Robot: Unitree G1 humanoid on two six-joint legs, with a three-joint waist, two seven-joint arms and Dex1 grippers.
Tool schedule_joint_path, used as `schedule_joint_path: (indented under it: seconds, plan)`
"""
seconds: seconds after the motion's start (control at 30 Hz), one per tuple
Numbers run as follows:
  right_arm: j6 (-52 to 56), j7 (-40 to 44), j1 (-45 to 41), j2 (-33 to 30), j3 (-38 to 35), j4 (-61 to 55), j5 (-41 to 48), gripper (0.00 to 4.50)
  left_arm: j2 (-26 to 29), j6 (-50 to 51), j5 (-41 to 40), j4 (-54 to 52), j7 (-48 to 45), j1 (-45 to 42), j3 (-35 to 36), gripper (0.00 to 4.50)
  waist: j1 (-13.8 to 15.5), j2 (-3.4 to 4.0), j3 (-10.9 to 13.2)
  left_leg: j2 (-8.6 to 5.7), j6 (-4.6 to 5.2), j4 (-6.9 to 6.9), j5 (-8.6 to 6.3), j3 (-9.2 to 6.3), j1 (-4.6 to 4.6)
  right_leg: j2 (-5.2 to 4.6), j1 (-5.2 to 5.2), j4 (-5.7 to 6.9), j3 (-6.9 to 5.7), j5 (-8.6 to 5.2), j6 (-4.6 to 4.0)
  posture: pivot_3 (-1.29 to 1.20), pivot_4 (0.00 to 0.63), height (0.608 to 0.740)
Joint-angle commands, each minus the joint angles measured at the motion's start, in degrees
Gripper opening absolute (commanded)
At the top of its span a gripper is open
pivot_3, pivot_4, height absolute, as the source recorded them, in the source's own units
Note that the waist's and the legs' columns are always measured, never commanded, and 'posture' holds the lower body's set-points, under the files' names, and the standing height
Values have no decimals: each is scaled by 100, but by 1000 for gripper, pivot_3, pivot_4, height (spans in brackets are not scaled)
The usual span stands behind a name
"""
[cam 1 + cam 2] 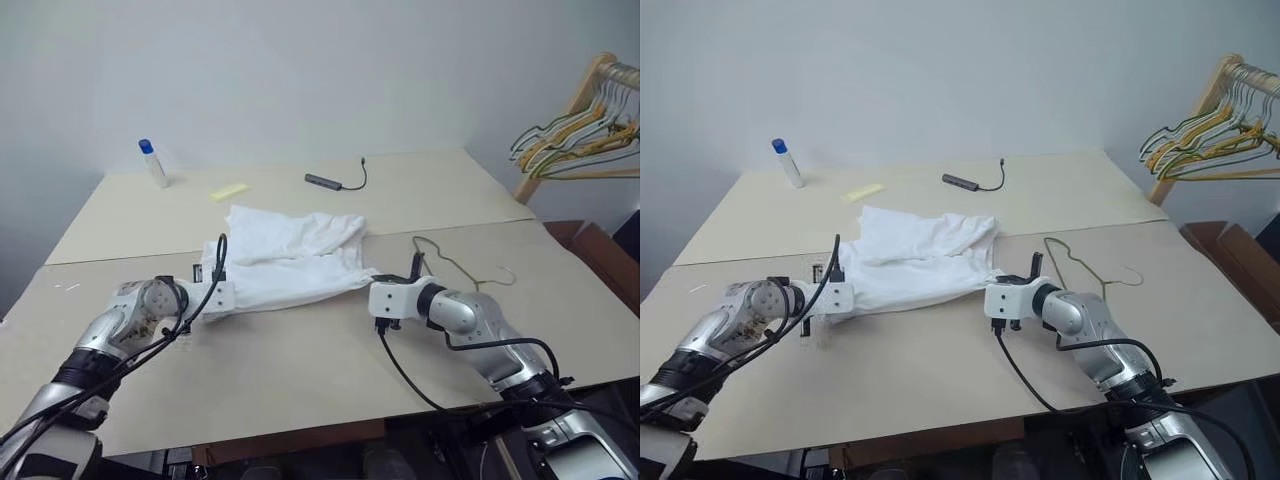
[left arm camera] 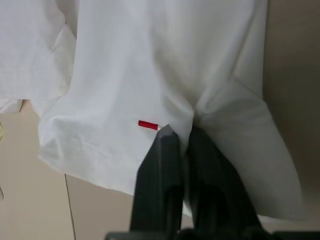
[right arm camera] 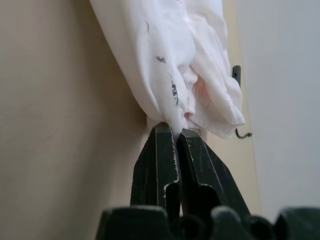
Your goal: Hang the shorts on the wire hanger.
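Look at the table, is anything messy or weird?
Yes. The white shorts lie crumpled, pinched at both ends by the left gripper and right gripper, jaws shut. The wire hanger lies flat beside them, not on the rack with the yellow hangers.

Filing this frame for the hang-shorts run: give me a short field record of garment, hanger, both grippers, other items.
shorts: white shorts lying crumpled on the table
wire hanger: olive-green wire hanger flat on the table, to the robot's right of the shorts, not in the garment
left gripper: left gripper shut on the shorts' hem beside a small red mark
right gripper: right gripper shut on the shorts' edge
other: bottle with blue cap, yellow note, grey adapter with black cable, rack of hangers at right
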Motion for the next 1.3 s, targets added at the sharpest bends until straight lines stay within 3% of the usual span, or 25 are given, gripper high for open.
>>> schedule_joint_path:
  seconds: [0.03,0.23,0.47,0.63,0.73,0.8,0.9,0.97,1.0,1.2,1.3]
  plan:
    - [-149,151,-77,-210,-296,-284,215,0,286,-430,-293,33,-525,-75,89,31,-13,-1,-1,-1,-1,2,1,0,-15,-1,-15,2,0,1,-1,-132,0,740]
    - [-1403,1465,-41,-1107,-447,-547,1698,0,1429,-1420,-1406,-308,-2351,227,268,31,-66,0,2,5,1,2,-1,2,-25,0,-25,-2,-2,1,-2,-116,0,740]
    - [-1582,3066,-355,-1754,-618,-515,3414,0,1866,-1415,-2397,-654,-3143,390,667,31,8,-3,4,8,3,5,-1,5,-16,0,-10,-2,-5,0,-1,-89,0,740]
    - [-1334,3363,-1479,-1227,-518,681,3548,0,1206,-1185,-2551,-259,-2898,-356,762,31,10,-4,4,8,3,6,0,9,-7,2,-7,3,-3,0,-2,-80,0,740]
    - [-1293,3635,-2747,-612,-454,2313,3469,0,378,-974,-2300,917,-2453,-1771,694,31,33,-12,9,6,4,22,2,6,-6,5,0,6,-10,6,-6,-70,0,740]
    - [-1318,3467,-3849,-107,-427,3859,3178,0,-248,-820,-1977,2243,-1854,-3057,624,31,18,-23,11,4,2,37,4,-1,-21,7,-5,3,-21,14,-5,-65,0,740]
    - [-1440,2143,-5368,472,-219,6088,2308,0,-1035,-633,-1353,4159,7,-4788,534,31,-35,-27,11,-4,-5,43,8,-22,-41,4,-23,1,-25,21,-1,-53,0,740]
    - [-1080,-98,-6296,819,4,7163,1572,0,-1454,-267,-854,5045,2204,-5845,445,31,-45,-28,12,-8,-8,25,9,-28,-49,-1,-41,14,-23,20,-1,-50,0,740]
    - [-1000,-758,-6525,917,41,7441,1381,0,-1559,-187,-717,5275,2820,-6107,432,31,-47,-29,12,-10,-14,18,6,-29,-59,-4,-65,25,-16,20,0,-50,0,740]
    - [-988,-5147,-7453,1038,-385,7942,910,0,-1776,-672,-417,5675,5857,-7154,731,31,-25,-32,11,-73,-86,-13,39,-32,-230,-50,-319,118,54,16,6,-57,0,740]
    - [-1723,-6152,-7486,961,-516,7900,767,0,-1739,-1203,-51,5672,6854,-7253,577,31,-15,-33,12,-99,-99,-1,49,-31,-321,-73,-412,124,68,19,10,-59,0,740]
